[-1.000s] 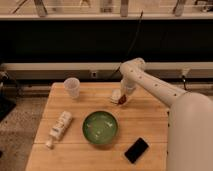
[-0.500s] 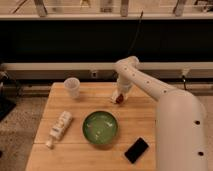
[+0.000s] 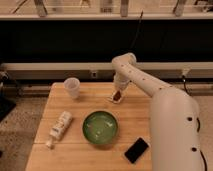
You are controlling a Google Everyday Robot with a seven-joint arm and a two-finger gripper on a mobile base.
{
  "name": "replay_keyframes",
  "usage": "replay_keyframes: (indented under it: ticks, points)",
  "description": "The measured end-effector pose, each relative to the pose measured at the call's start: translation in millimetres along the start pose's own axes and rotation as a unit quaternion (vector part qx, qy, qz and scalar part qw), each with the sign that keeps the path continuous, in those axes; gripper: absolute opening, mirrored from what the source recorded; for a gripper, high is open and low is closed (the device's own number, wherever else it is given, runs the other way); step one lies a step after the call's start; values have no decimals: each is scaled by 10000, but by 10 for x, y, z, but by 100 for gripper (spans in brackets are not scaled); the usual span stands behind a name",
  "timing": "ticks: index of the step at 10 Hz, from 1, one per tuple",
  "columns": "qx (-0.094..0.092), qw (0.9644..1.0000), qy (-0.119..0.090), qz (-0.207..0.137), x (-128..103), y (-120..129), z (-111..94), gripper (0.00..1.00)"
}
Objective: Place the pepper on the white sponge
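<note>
Gripper (image 3: 119,91) right above pepper (image 3: 117,94) on white sponge (image 3: 115,99) — grip unclear.

A green bowl (image 3: 100,128), black phone (image 3: 136,150), white bottle (image 3: 59,127) and translucent cup (image 3: 72,87) sit on the wooden table (image 3: 75,107).

The white arm is extended leftward, bent at the elbow, with the hand (image 3: 119,92) pointed downward.
</note>
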State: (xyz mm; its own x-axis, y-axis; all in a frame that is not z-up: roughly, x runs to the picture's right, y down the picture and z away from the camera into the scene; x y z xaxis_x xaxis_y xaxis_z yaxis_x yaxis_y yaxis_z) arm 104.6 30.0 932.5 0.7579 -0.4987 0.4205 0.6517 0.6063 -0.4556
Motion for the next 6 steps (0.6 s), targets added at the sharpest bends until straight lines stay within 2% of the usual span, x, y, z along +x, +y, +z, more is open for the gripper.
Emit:
replay_keyframes:
  ticks: [4, 6]
  points:
    - [77, 9999, -57, -120, -59, -166, -34, 6]
    - [110, 9998, -104, -105, -55, -210, -26, 23]
